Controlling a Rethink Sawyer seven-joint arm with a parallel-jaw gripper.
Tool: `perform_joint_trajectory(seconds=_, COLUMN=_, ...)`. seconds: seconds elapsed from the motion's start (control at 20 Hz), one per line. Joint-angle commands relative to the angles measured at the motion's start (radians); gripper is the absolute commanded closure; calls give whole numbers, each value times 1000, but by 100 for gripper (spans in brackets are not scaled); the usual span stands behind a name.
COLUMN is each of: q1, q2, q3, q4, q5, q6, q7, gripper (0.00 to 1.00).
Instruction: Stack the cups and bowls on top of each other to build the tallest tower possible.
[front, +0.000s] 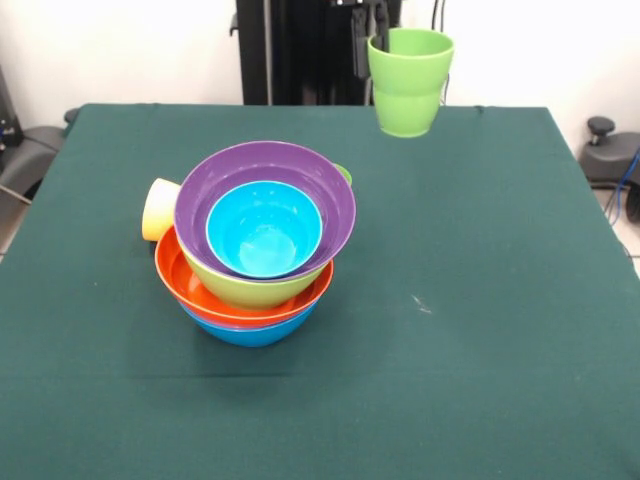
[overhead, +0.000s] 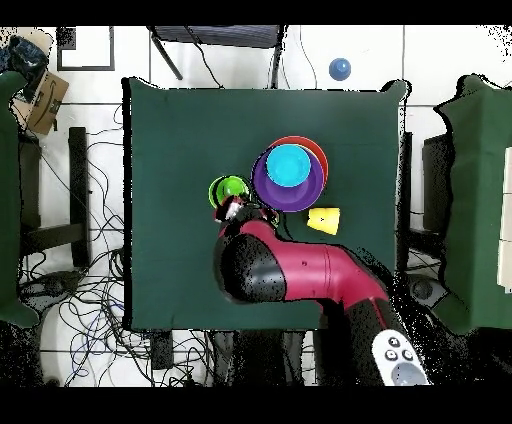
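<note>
The tower stands left of the table's middle: a blue bowl (front: 250, 332) at the bottom, then orange (front: 180, 285), lime green (front: 250, 292) and purple (front: 200, 195) bowls, with the small cyan bowl (front: 265, 230) nested on top. From overhead the cyan bowl (overhead: 288, 166) sits inside the purple one (overhead: 268, 190). The pale yellow cup (front: 160, 208) lies on its side against the stack; it also shows overhead (overhead: 322, 219). My gripper (front: 374, 42) is shut on the rim of the light green cup (front: 410, 85) and holds it upright above the table's middle, apart from the tower. Overhead, the gripper (overhead: 237, 207) and green cup (overhead: 228, 190) are beside the stack.
The dark green tablecloth (front: 480, 300) covers the table, with a small white mark (front: 422, 303) right of the stack. The black pedestal (front: 300, 50) stands behind the far edge. Overhead, the red arm (overhead: 300, 270) reaches over the table and cables lie on the floor (overhead: 90, 300).
</note>
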Motion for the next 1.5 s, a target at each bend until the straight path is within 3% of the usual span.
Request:
perform_joint_trajectory(seconds=0.05, q1=-51, q2=86, q3=137, q4=-95, q5=-111, q6=199, q7=-208, gripper=100)
perform_joint_trajectory(seconds=0.85, q1=-237, q2=-38, q3=347, q4=-107, q5=-97, q6=425, q7=-287, gripper=100)
perform_joint_trajectory(seconds=1.5, q1=-287, q2=88, q3=421, q4=-253, q5=-189, q6=522, q7=-341, gripper=100)
